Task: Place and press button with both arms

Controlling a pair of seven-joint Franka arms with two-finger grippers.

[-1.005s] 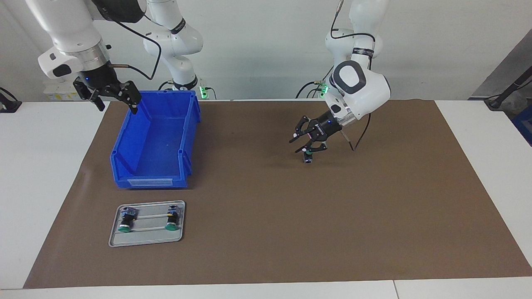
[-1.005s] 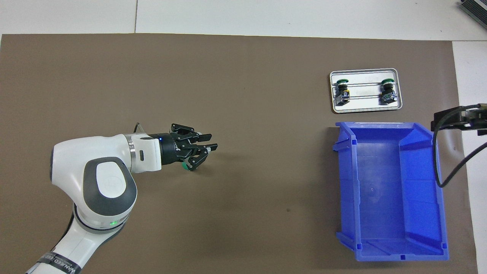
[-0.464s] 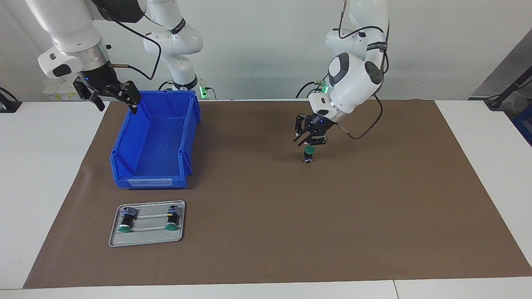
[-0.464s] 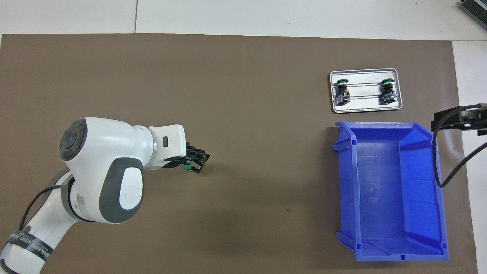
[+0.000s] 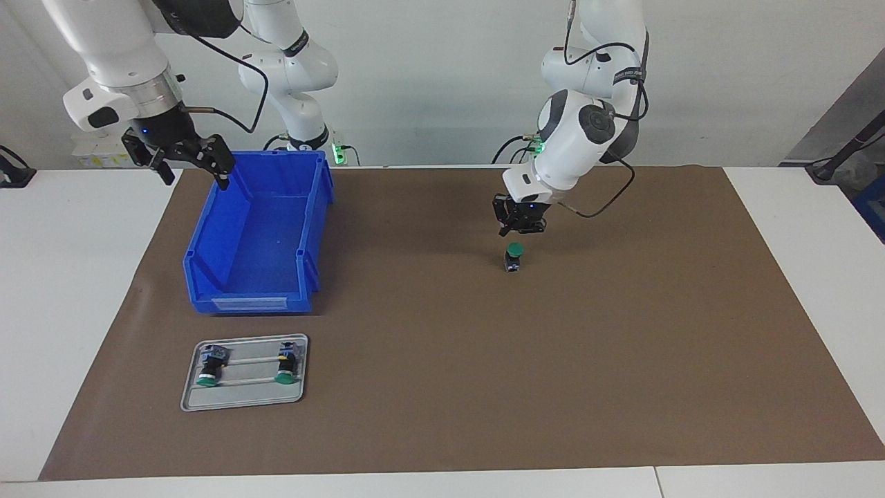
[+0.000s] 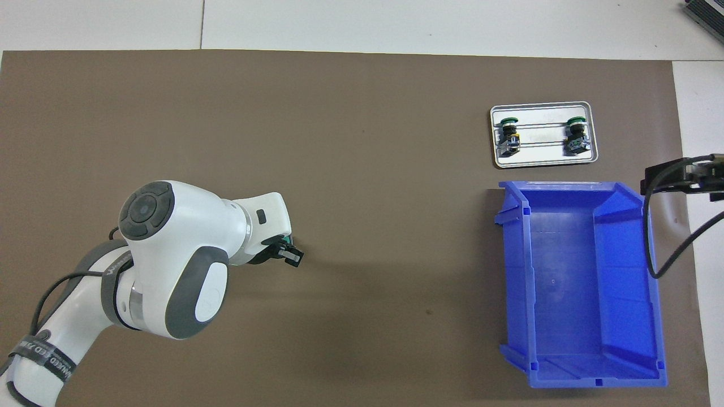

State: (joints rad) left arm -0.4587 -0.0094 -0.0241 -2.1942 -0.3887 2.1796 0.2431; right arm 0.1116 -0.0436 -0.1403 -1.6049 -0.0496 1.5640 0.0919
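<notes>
Change: left pincer (image 5: pixel 516 230) has come down a little over the button (image 5: pixel 513 257) and drawn its tips together
Button: upright on the brown mat (image 5: pixel 622 332), green cap up; just below the left pincer, not touching
Right pincer (image 5: pixel 185 160): tips apart; waits over the rim of the blue bin (image 5: pixel 259 235)
Tray (image 5: pixel 243 398): two more buttons; farther from the robots than the bin
</notes>
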